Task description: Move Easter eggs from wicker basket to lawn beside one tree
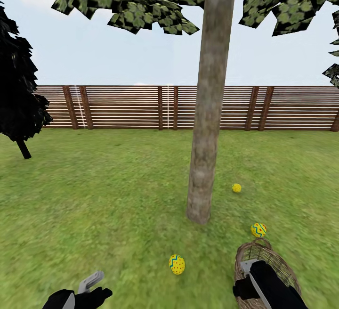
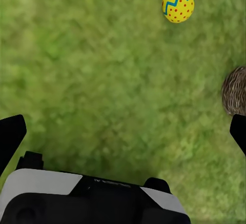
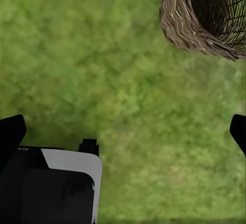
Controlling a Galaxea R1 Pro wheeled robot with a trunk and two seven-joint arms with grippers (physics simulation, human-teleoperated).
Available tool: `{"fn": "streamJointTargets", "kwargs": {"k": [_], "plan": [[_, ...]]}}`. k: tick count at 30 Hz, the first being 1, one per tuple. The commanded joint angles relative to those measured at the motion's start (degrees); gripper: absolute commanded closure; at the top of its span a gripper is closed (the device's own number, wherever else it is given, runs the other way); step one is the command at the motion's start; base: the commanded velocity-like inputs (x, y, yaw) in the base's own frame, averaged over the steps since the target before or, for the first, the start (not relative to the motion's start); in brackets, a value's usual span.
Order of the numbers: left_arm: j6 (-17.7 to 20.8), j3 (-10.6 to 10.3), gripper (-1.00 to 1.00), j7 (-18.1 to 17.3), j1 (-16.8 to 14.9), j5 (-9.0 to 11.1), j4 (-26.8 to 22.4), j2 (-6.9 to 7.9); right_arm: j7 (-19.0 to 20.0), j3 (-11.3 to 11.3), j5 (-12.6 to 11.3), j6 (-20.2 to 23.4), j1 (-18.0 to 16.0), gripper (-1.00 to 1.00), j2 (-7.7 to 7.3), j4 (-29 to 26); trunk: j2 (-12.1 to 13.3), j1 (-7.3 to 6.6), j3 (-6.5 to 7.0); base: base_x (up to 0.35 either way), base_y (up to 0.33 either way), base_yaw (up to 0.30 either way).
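- Eggs: all three Easter eggs [image 1: 177,264] lie on the lawn [image 1: 94,205] around the tree [image 1: 202,177]; wicker basket [image 1: 266,266] looks empty.
- Left pincer [image 2: 123,131], lower left of the frame, is nearer the closest egg; jaws spread, empty.
- Right pincer [image 3: 123,131] spread, empty.

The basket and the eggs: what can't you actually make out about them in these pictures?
- Wicker basket, head view: the right arm covers part of it and the picture's bottom edge cuts it, so its inside is only partly seen.
- Right wrist view: the basket runs off the edge; its depths are dark.
- Farthest Easter egg, head view: too small to read its pattern.
- Left tool, head view: cut by the bottom edge.
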Motion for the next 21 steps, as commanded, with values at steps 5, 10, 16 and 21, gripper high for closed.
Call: {"fn": "streamJointTargets", "kwargs": {"k": [5,10,16,21], "plan": [[0.42,0.32,-1.0,-0.18,-0.02,0.1,-0.06,-0.04,0.47,0.2,0.61,0.25,-0.02,-1.0,-0.05,-0.06,-0.05,0.02,-0.03,0.0,0.0,0.0],[0.42,0.28,-1.0,-0.18,-0.02,0.1,-0.06,-0.04,0.47,0.2,0.62,0.26,-0.01,-1.0,-0.05,-0.06,-0.05,0.02,-0.03,0.0,0.0,0.0],[0.42,0.3,-1.0,-0.18,-0.02,0.1,-0.03,-0.04,0.47,0.13,0.62,0.28,-0.03,-1.0,-0.07,-0.06,-0.05,0.02,-0.03,0.0,0.0,0.0],[0.42,0.28,-1.0,-0.18,-0.02,0.1,-0.01,-0.08,0.47,0.12,0.62,0.28,-0.02,-1.0,-0.07,-0.06,-0.05,0.02,-0.03,0.0,0.0,0.0]]}}
